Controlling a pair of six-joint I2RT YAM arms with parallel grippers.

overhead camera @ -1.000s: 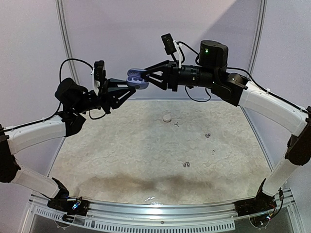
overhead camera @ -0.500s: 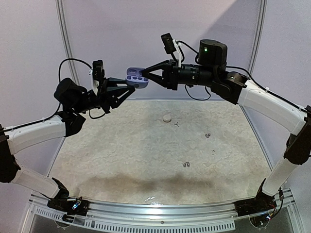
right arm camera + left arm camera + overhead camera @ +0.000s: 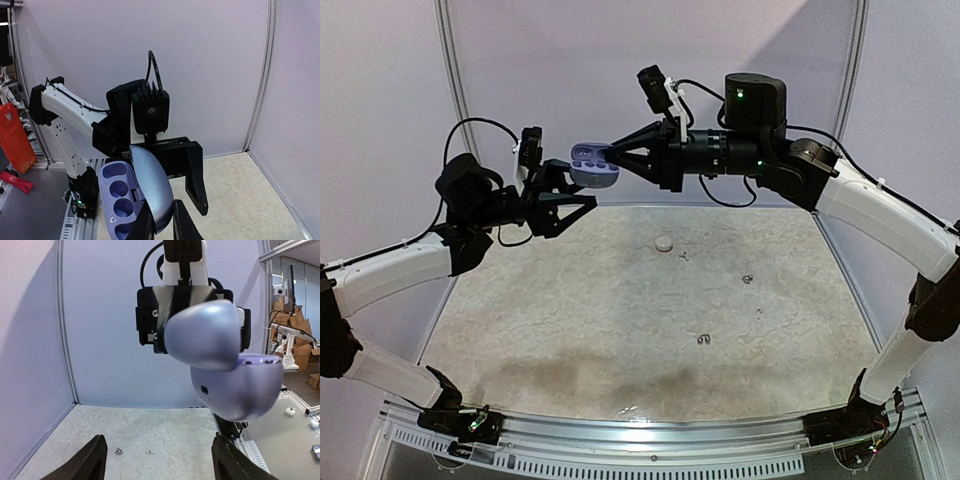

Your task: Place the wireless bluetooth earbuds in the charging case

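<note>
Right gripper (image 3: 611, 155) is clamped on the open case (image 3: 590, 166), raised in midair. Left gripper (image 3: 575, 188) is spread wide just below it, holding nothing. The right wrist view and the top view show the case's wells. Earbuds (image 3: 703, 339) lie scattered on the table (image 3: 570, 320).

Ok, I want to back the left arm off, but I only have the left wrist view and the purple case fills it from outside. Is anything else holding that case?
Observer: Yes. In the top view the right gripper has its jaws shut on the charging case, holding it in the air above the table.
Operator: Good. Any buds inside it? I only see the shells' backs.
Observer: The right wrist view looks into the open case. The wells that show hold no bud.
Operator: So where are they?
Observer: The top view shows tiny earbuds lying scattered on the table, from its centre out to the right.
</note>
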